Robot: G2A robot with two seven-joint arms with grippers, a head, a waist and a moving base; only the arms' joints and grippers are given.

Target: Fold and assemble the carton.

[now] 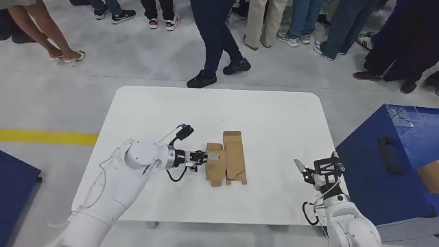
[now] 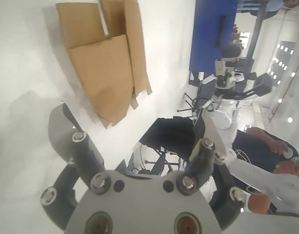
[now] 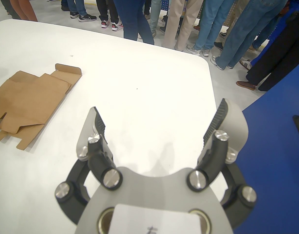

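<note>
Carton [image 1: 226, 158]: lying flat, mid-table [image 1: 274, 113]. Left gripper [image 1: 201, 158]: gaping wide, holding nothing, hovering just beside its edge. Right gripper [image 3: 159, 105]: likewise gaping, empty, well apart. Risk: flat cardboard likely sliding away instead of lifting.

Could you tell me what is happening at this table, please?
A two-armed robot is set to fold a carton. The brown carton lies flat and unfolded on the white table. The left hand is open at the carton's edge, not gripping it. The right hand is open too, near the table's side, apart from the carton.
</note>
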